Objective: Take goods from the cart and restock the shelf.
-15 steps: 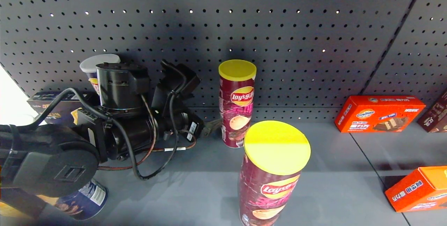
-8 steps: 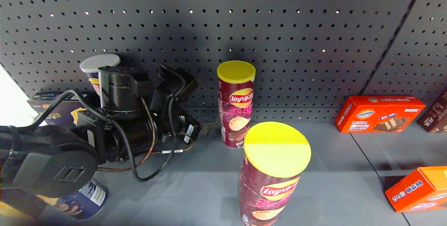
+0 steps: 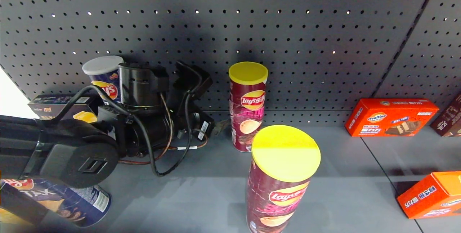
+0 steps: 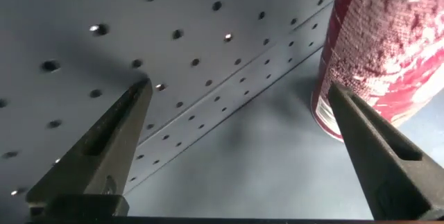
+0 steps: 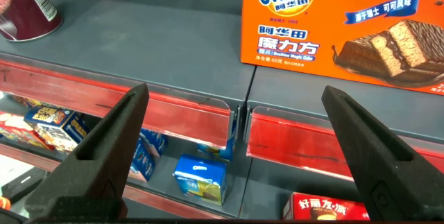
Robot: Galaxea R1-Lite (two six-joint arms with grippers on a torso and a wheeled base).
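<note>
Two cans stand upright on the shelf (image 3: 201, 189), rear can (image 3: 248, 110) near the pegboard (image 3: 288, 27) and front can (image 3: 277, 193) before it, filling back to front. My left gripper (image 4: 239, 89) is spread beside the rear can, seemingly not touching. My right gripper (image 5: 234, 96) hangs spread, empty.

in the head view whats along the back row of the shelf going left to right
dark box → blue can with white lid → maroon can with yellow lid → orange box → brown box at the picture's edge
</note>
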